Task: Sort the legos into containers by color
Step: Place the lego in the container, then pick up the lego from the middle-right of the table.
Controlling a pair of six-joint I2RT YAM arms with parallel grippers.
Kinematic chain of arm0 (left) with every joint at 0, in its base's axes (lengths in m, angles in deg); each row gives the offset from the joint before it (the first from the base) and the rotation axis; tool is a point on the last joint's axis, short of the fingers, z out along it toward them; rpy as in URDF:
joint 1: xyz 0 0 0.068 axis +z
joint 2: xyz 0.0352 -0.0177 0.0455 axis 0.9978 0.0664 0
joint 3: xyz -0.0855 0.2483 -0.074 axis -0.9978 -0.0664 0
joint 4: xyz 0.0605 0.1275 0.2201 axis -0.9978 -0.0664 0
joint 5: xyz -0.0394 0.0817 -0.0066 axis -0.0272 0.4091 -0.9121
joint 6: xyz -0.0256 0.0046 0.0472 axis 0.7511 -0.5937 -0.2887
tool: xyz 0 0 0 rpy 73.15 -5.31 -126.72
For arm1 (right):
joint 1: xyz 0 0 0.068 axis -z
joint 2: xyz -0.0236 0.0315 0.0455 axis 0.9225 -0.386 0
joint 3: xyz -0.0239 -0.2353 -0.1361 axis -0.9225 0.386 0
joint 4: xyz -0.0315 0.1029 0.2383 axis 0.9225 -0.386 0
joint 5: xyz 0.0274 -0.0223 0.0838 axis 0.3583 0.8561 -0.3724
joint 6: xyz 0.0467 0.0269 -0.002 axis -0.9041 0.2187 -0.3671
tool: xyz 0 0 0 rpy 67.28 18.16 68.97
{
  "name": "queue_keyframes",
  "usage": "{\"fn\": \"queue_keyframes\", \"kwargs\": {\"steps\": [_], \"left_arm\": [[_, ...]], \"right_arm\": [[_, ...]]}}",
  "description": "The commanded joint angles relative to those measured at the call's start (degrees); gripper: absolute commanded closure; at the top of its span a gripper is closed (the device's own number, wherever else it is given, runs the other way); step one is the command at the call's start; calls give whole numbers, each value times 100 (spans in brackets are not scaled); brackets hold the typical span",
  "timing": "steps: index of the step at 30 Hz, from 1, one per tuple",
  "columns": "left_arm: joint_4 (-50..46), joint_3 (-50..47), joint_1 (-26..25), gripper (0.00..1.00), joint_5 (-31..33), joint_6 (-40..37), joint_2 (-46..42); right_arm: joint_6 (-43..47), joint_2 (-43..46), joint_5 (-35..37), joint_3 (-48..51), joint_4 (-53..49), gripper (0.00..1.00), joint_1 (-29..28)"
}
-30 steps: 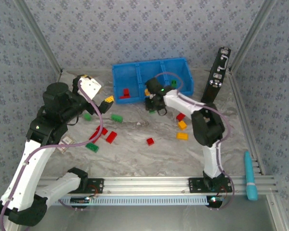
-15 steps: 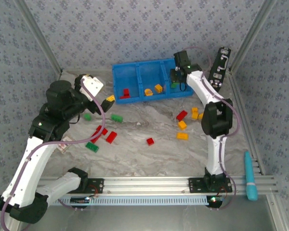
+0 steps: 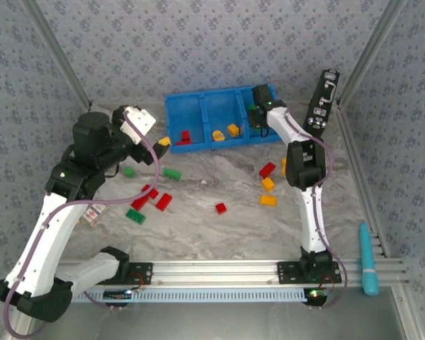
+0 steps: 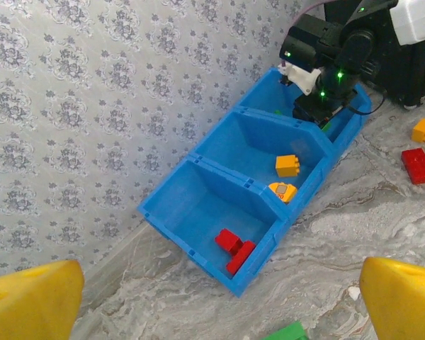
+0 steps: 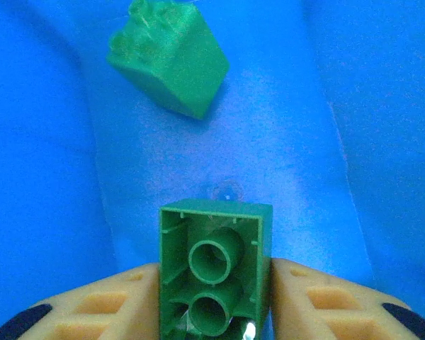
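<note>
Grey flowered wallpaper closed the cell on three sides, and a marbled desk (image 3: 212, 188) carried everything. You had the right fingers (image 5: 138, 301) low over the right compartment (image 5: 283, 142) of the blue bin (image 3: 171, 124), pinching a green brick (image 5: 216, 269) by its two long sides. Its hollow underside faced the wrist camera, so its top pointed down to the blue floor, and its long axis ran across the line between the two fingers. The brick hung straight above the floor of this compartment. A second green brick (image 5: 168, 64) lay tilted just beyond it, not touching it.

It seemed to me that the coming move needed only that you spread the fingers, with no travel sideways. The left fingers (image 4: 35, 301) were spread wide and held nothing, well apart from the bin, so the right arm was clearly the nearer one.

The held brick looked rigid, glossy and short rectangular. In the middle compartment lay orange-yellow bricks (image 4: 287, 166), in the left one red bricks (image 4: 234, 248), and loose bricks (image 3: 268, 200) waited on the desk
</note>
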Motion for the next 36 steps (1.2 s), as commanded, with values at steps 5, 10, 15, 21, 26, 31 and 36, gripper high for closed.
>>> {"fn": "queue_keyframes", "kwargs": {"steps": [5,10,15,21,26,31,36], "left_arm": [[-29,274,19,0,-29,-120,199],[-359,699,19,0,13,-332,473],[-373,841,20,0,94,-419,526],[-395,876,19,0,10,-390,623],[-395,859,21,0,-35,-410,625],[-577,887,19,0,-41,-435,599],[-614,883,19,0,-5,-482,562]], "right_arm": [[-85,1761,244,1404,106,51,-99],[-690,2849,330,2538,132,42,-328],[-1788,3704,96,3938,244,42,-444],[-3574,4358,-182,5704,1046,28,-605],[-4047,4324,-129,6045,1253,25,-534],[-4026,3807,-422,5981,1477,23,-343],[-3853,3268,-488,5739,1585,25,-242]]}}
